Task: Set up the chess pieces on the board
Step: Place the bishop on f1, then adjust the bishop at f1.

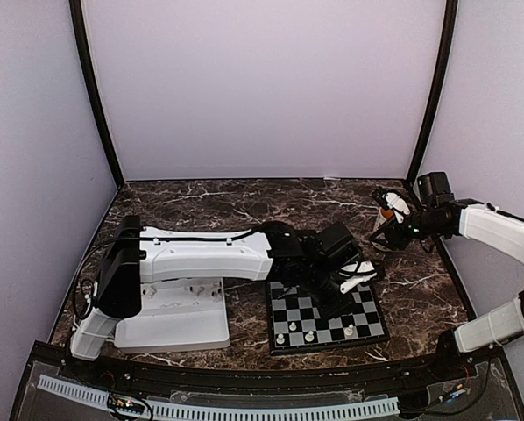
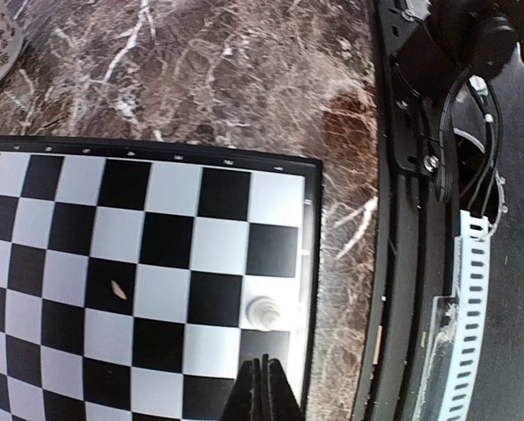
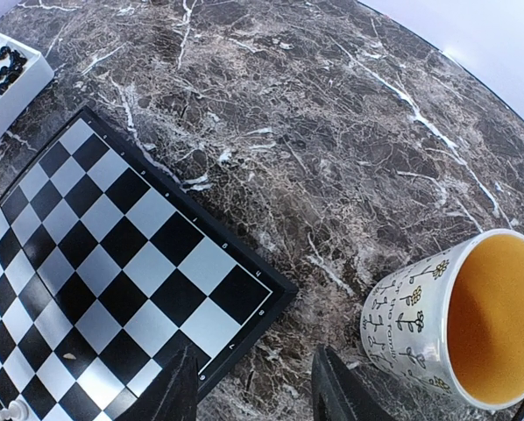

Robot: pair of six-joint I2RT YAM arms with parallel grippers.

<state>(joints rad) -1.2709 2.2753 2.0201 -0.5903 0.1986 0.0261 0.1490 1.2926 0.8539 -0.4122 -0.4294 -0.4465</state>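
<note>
Three white pieces (image 1: pixel 309 335) stood in the near row of the board (image 1: pixel 288 317), which lay on the marble worktop (image 1: pixel 244 206) in front of the two arms. The left arm reached across the board from its left side. The left pincer (image 2: pixel 262 367) hung low over the board's near rows, its fingers pressed together and gripping nothing. Seen from that wrist, one white piece (image 2: pixel 262 311) stood upright on a pale square in the board's edge row, just ahead of the joined tips and not touching them. A small pale speck (image 2: pixel 117 288) lay on a black square further in. The right pincer (image 3: pixel 255 360) hovered off the board's far right corner, its fingers about half open and empty, above bare worktop between that corner and a mug (image 3: pixel 455 329). The mug, white with small flower prints and orange inside, stood upright, clear of the board. A white tray (image 1: pixel 179 329) sat just left of the board, partly under the left arm. Black pieces (image 3: pixel 3 68) lay heaped in one of its compartments, off the board.
</note>
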